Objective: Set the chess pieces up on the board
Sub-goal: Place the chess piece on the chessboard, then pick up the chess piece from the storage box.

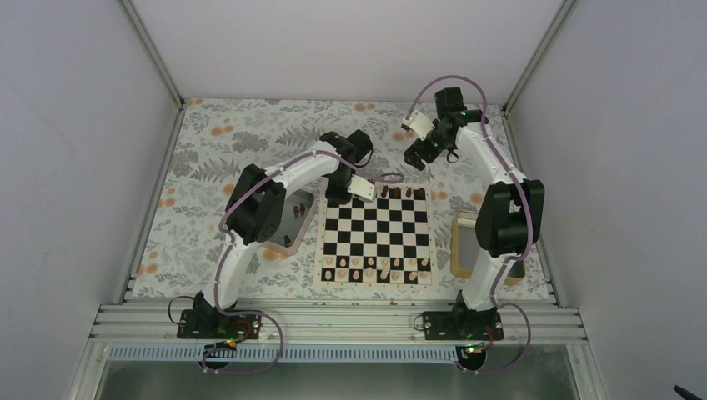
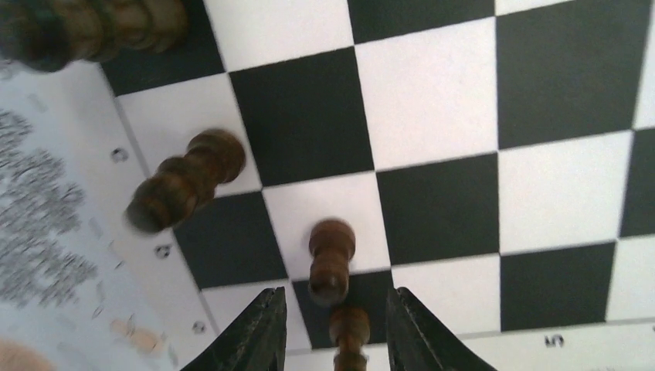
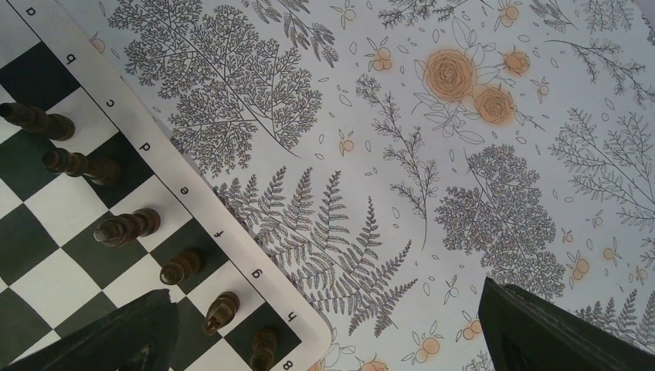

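- The chessboard [image 1: 377, 237] lies in the middle of the floral cloth [image 1: 233, 142], between the 2 arms.
- Dark brown chess pieces [image 3: 126, 226] stand along its far row. The right wrist view shows 6 of them in a line beside the lettered border, ending at the far right corner.
- Pale pieces [image 1: 379, 268] fill the 2 near rows.
- The left gripper [image 2: 334, 297] sits low over the far left corner of the board. Its fingers [image 2: 259, 336] are parted around 1 small dark piece [image 2: 349, 340], with a gap showing on each side, so nothing is clamped.
- Just beyond that piece stands a dark pawn [image 2: 332, 259]. A taller dark piece [image 2: 185, 182] stands by the board's edge.
- The right gripper [image 3: 324, 309] hangs over the cloth just past the far right corner of the board. Its fingers are spread wide with nothing between them.
- A matte grey tray [image 1: 288, 248] lies just left of the board, partly under the left arm.
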{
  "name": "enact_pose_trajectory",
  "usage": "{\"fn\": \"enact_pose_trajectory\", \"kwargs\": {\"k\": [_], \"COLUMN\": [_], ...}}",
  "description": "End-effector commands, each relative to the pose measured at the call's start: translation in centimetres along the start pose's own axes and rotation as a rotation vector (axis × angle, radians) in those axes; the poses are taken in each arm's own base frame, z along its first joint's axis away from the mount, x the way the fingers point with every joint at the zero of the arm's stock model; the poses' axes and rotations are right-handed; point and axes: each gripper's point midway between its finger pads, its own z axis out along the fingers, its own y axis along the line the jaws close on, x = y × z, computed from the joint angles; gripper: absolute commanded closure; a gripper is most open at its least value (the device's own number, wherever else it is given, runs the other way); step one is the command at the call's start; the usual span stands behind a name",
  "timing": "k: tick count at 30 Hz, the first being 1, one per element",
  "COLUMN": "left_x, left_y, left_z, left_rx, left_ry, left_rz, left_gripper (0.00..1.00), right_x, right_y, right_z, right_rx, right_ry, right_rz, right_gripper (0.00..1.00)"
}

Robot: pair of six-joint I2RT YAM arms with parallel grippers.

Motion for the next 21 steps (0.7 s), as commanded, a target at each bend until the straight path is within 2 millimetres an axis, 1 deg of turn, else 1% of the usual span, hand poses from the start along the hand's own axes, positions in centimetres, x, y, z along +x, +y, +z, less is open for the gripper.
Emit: {"fn": "enact_pose_trajectory", "kwargs": {"k": [1, 5, 7, 8, 10, 13, 16, 17, 19, 21], "left_x": [0.1, 0.8, 2.0, 3.1, 5.5, 10.3, 14.5, 15.7, 17.7, 19.1], "left_y": [0.3, 0.3, 0.2, 0.1, -0.2, -1.2, -3.1, -4.1, -5.3, -6.0], "left_z": [-5.3, -8.6, -9.8, -10.1, -10.0, -9.1, -7.9, -7.4, -7.1, -7.1], "left_rx": [-0.089, -0.148, -0.169, -0.173, -0.165, -0.144, -0.118, -0.097, -0.083, -0.087], "left_ry": [-0.022, -0.036, -0.031, -0.022, 0.003, 0.056, 0.109, 0.123, 0.138, 0.141], "left_rz": [0.002, -0.014, -0.038, -0.059, -0.113, -0.211, -0.293, -0.32, -0.368, -0.408], "left_gripper": [0.66, 0.66, 0.66, 0.66, 0.66, 0.66, 0.67, 0.67, 0.67, 0.67], "right_x": [0.0, 0.0, -0.1, 0.0, -0.1, -0.2, -0.3, -0.3, -0.3, -0.3], "right_y": [-0.3, -0.4, -0.4, -0.4, -0.4, -0.4, -0.3, -0.3, -0.3, -0.2], "right_z": [-0.3, -0.2, -0.2, -0.2, -0.2, -0.3, -0.3, -0.3, -0.3, -0.1], "right_rx": [-0.002, 0.0, 0.0, -0.001, -0.001, -0.005, -0.01, -0.01, -0.013, -0.019], "right_ry": [-0.007, -0.005, -0.004, -0.003, -0.004, -0.007, -0.009, -0.008, -0.01, -0.006], "right_rz": [0.012, 0.015, 0.017, 0.017, 0.019, 0.019, 0.019, 0.02, 0.02, 0.02], "right_gripper": [0.0, 0.0, 0.0, 0.0, 0.0, 0.0, 0.0, 0.0, 0.0, 0.0]}}
